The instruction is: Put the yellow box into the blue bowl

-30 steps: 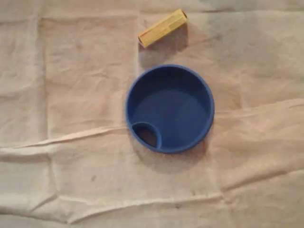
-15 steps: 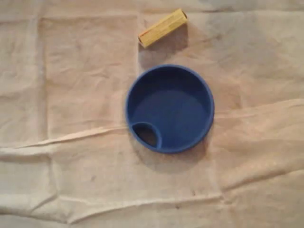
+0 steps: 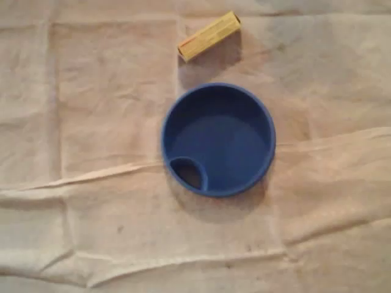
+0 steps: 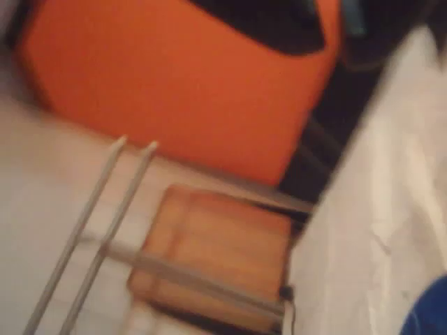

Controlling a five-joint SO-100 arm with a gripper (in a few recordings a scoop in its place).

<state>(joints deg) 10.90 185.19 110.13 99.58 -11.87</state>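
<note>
In the overhead view, the yellow box point(image 3: 209, 35) lies flat on the cloth near the top edge, its long side slanting up to the right. The blue bowl point(image 3: 220, 143) sits just below it at the centre, round and empty, with a small pocket point(image 3: 189, 174) at its lower left rim. A narrow strip of cloth separates box and bowl. In the blurred wrist view, a blue edge of the bowl point(image 4: 429, 314) shows at the bottom right corner.
A wrinkled beige cloth point(image 3: 91, 122) covers the table, with raised folds across the lower half. The wrist view shows a large orange shape point(image 4: 181, 77), a brown wooden block point(image 4: 216, 244) and thin metal rods point(image 4: 105, 209) beyond the cloth's edge.
</note>
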